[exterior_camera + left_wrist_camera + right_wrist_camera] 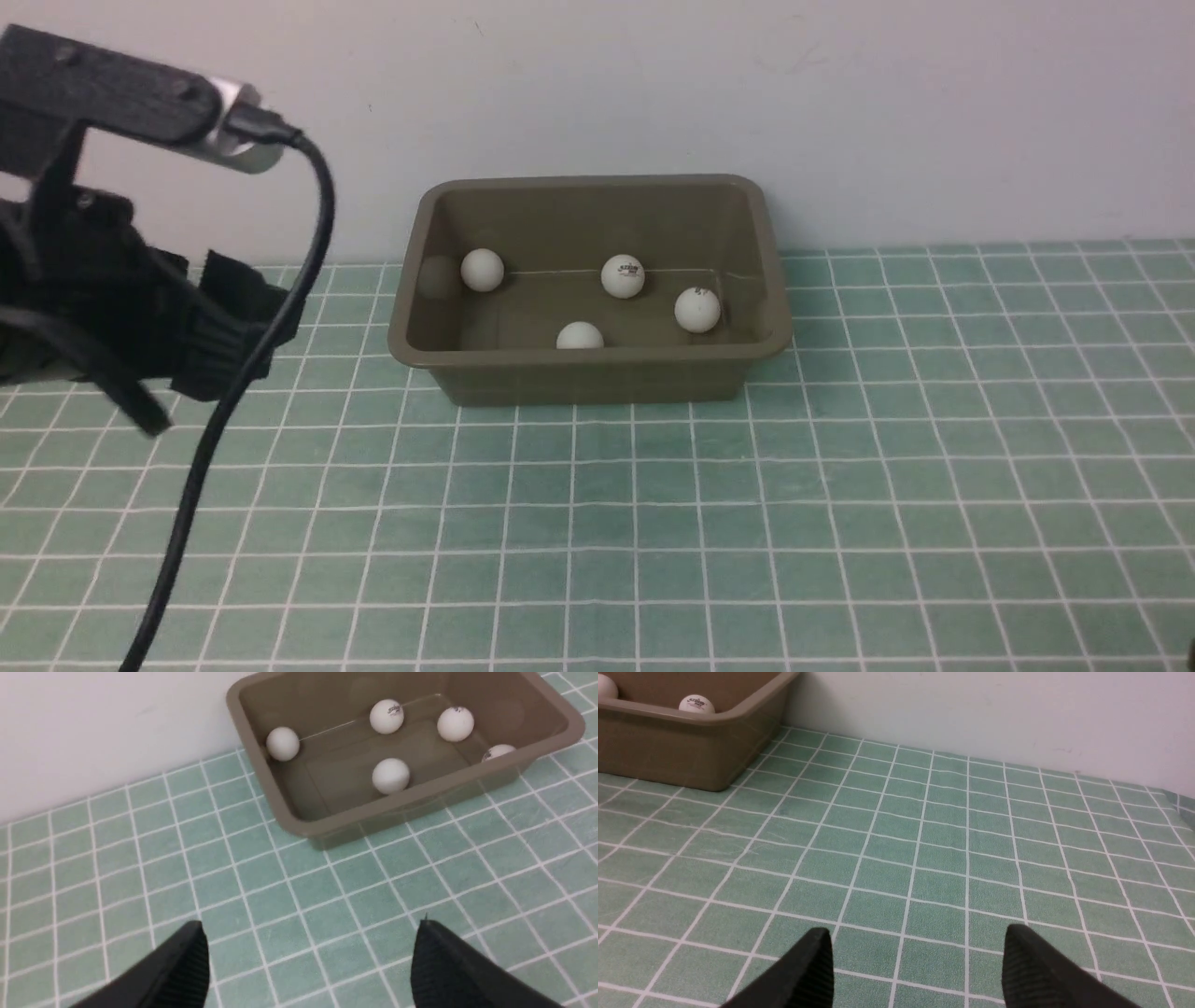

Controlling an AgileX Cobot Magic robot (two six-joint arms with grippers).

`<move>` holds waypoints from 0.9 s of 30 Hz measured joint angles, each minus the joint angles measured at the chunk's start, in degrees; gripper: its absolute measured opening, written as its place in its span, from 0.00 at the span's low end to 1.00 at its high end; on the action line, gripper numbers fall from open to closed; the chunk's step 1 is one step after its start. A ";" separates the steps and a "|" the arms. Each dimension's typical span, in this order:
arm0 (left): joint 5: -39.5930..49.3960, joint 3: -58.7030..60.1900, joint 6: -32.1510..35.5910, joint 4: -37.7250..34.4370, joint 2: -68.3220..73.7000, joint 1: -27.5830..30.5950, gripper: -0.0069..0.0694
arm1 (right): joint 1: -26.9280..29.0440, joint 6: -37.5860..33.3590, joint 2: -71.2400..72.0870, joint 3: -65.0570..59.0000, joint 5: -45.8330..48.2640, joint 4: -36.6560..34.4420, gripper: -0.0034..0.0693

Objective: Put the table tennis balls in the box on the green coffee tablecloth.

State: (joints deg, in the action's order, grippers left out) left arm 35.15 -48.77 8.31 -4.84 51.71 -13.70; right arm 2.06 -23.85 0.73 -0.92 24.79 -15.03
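The green tablecloth (pixel 635 485) is the largest thing here, spreading out beneath and around the box (pixel 597 378), which stands upright on it and serves as the landmark, close to the pale wall (pixel 597 84) behind. The left arm (pixel 103 233) is off to the box's left, its dark bulk near but apart from the rim; its black cable (pixel 201 448) hangs on that same side, nearer the robot. The left gripper (pixel 313 956) has its fingers spread wide with nothing between them, on the robot's side of the box. The right gripper (pixel 920 961) is likewise apart and bare, out to the right of the box. Smallest are the table tennis balls: five show inside the box in the left wrist view, one by its left wall (pixel 282 743), one toward its far wall (pixel 387 716), one in its right part (pixel 455 724), and two by its near wall (pixel 391 776) (pixel 499 751), the last mostly hidden by the rim. The placing looks finished, so the step in hand is probably a clean retreat: lift the left arm well above the box before swinging outward, let its cable trail without snagging the rim, keep both grippers spread, and avoid nudging the box, since a bump could set the balls rolling.
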 joint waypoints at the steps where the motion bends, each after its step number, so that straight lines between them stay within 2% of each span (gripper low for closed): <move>1: -0.74 1.97 0.00 0.07 -1.76 0.42 0.77 | 0.00 0.00 0.00 0.00 0.00 0.00 0.66; 8: -7.21 19.51 -0.33 0.33 -13.34 8.47 0.77 | 0.00 0.00 0.00 0.00 0.00 0.00 0.66; 14: -14.04 35.08 -3.11 0.50 -29.27 14.27 0.77 | 0.00 0.00 0.00 0.00 0.00 0.00 0.66; 21: -15.51 45.33 -3.94 1.16 -42.18 17.42 0.77 | 0.00 0.00 0.00 0.00 -0.01 0.00 0.66; 27: -12.46 49.91 -4.01 1.22 -49.97 17.63 0.77 | 0.00 0.00 0.00 0.00 -0.06 0.00 0.66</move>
State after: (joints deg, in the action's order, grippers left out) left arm 22.68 1.14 4.30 -3.62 1.74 3.92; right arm 2.06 -23.85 0.73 -0.92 24.73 -15.03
